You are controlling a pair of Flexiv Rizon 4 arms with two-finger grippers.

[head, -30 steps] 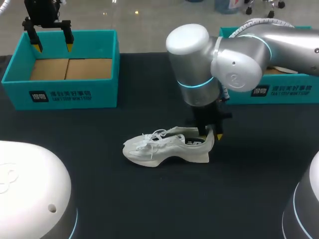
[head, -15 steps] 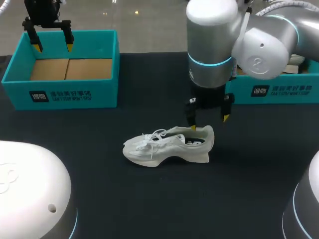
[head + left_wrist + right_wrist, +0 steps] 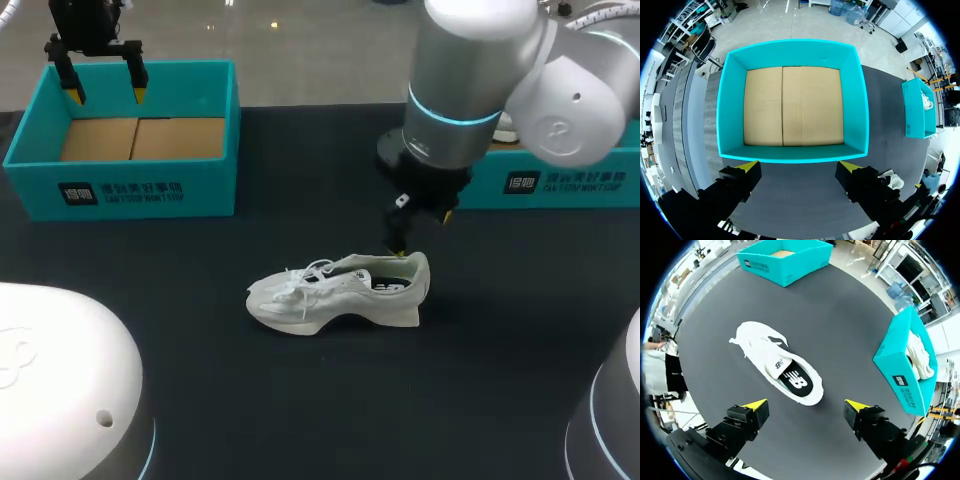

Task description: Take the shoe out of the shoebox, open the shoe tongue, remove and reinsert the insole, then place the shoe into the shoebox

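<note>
A white sneaker [image 3: 335, 292] lies on its sole on the black table, toe to the left; its dark insole [image 3: 795, 381] shows through the opening. My right gripper [image 3: 422, 232] hangs just above the heel, open and holding nothing. In the right wrist view the sneaker [image 3: 765, 352] lies below and ahead of the right gripper [image 3: 806, 406], clear of its yellow tips. My left gripper [image 3: 108, 97] is open above the left teal shoebox [image 3: 150, 190]. From the left wrist, the left gripper [image 3: 799, 167] looks into that shoebox [image 3: 790, 47], which shows only its bare cardboard floor.
A second teal shoebox [image 3: 560, 180] stands at the back right, partly behind my right arm. Inside this box [image 3: 902, 370] lies another white shoe [image 3: 920, 355]. My two arm bases fill the near corners of the head view.
My right gripper has opened, let go of the sneaker's heel, and risen up and back to the right. The sneaker and my left arm have stayed still.
</note>
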